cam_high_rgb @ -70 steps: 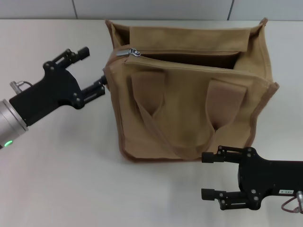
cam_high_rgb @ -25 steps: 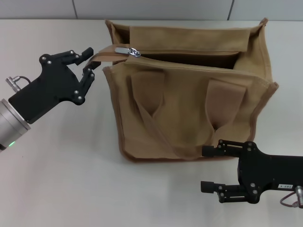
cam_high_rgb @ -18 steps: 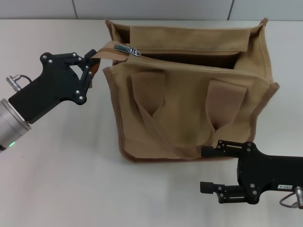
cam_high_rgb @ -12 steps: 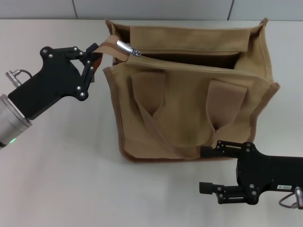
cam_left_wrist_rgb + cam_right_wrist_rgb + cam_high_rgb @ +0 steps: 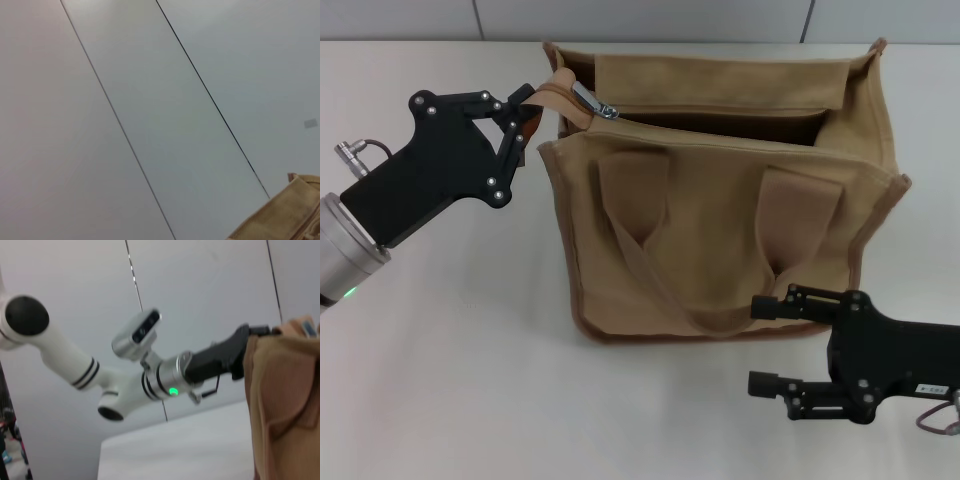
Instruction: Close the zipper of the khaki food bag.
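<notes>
The zipper (image 5: 588,100) sits at the khaki food bag's (image 5: 720,240) left end; left tool (image 5: 525,110) apparently pinches its tail.

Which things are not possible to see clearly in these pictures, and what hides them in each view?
- Inside of the khaki food bag: head view, dark past the open top.
- Zipper far end: head view, lost under the bag's folded rear flap.
- Left gripper fingertips: head view, covered by the fabric tab they pinch; the left wrist view shows only wall and a bag corner.
- Right gripper: open near the bag's front base; its arm is cut by the frame edge.
</notes>
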Robot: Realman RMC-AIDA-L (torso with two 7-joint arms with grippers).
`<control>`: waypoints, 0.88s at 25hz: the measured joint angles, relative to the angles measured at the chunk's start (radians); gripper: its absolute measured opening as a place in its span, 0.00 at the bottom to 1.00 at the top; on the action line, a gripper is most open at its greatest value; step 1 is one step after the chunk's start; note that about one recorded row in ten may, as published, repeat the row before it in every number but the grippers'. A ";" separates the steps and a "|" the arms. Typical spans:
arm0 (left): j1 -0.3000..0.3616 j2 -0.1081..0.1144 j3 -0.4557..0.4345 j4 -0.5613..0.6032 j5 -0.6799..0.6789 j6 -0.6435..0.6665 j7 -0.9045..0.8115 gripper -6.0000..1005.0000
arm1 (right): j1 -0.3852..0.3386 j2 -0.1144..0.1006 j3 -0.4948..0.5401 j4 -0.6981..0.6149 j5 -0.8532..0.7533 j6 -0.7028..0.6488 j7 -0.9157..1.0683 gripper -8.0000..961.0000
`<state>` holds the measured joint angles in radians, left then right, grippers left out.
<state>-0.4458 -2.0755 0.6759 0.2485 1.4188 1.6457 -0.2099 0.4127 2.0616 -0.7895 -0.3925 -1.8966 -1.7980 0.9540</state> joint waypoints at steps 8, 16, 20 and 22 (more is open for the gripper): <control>0.017 0.000 -0.004 -0.008 -0.001 0.039 0.050 0.01 | 0.003 -0.006 0.035 -0.001 0.001 -0.046 0.000 0.81; 0.021 -0.001 -0.014 -0.080 -0.003 0.081 0.183 0.01 | 0.004 -0.007 0.045 -0.003 0.001 -0.053 0.000 0.81; 0.019 -0.001 -0.022 -0.082 -0.003 0.088 0.180 0.01 | 0.006 -0.006 0.054 -0.003 0.001 -0.059 0.000 0.81; 0.016 -0.001 -0.023 -0.082 -0.004 0.093 0.177 0.01 | 0.006 -0.006 0.066 -0.004 0.001 -0.067 0.000 0.81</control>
<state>-0.4300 -2.0764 0.6532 0.1665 1.4148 1.7387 -0.0331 0.4190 2.0555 -0.7231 -0.3965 -1.8959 -1.8648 0.9540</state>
